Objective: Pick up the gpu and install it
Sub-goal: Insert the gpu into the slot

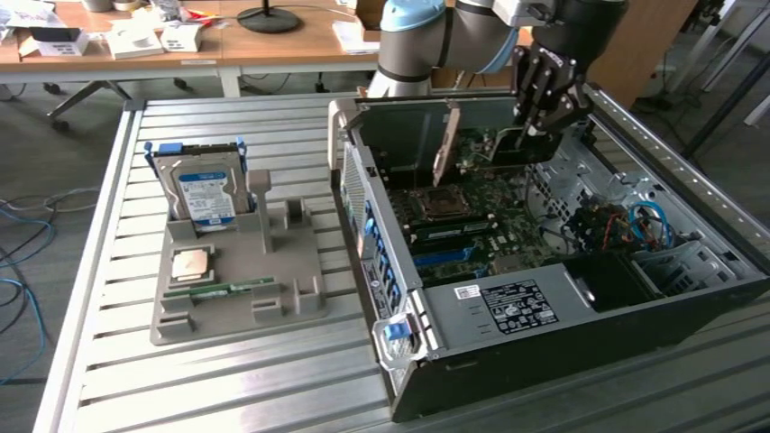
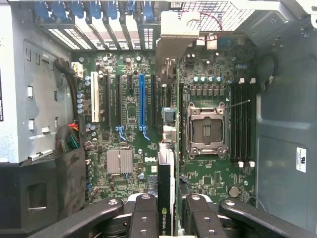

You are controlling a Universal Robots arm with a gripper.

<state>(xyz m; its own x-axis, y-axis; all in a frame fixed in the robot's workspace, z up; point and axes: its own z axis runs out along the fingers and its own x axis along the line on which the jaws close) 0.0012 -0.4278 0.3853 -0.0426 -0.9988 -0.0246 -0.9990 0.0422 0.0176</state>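
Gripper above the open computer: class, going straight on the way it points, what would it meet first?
Likely the motherboard, with the gripper's held graphics card touching down first; depth is unclear.

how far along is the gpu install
Done: the gpu is off the grey holder and inside the open case. In hand: the tool grips it edge-on over the motherboard. Left: it looks not yet seated in a slot.

The arm [image 1: 445, 36] bends over from the far side, wrist pointing almost straight down. The gripper [image 1: 544, 122] hangs vertical, dark linked fingers [image 2: 144, 212] drawn in, jaws clamped narrowly on the gpu [image 2: 165, 173].
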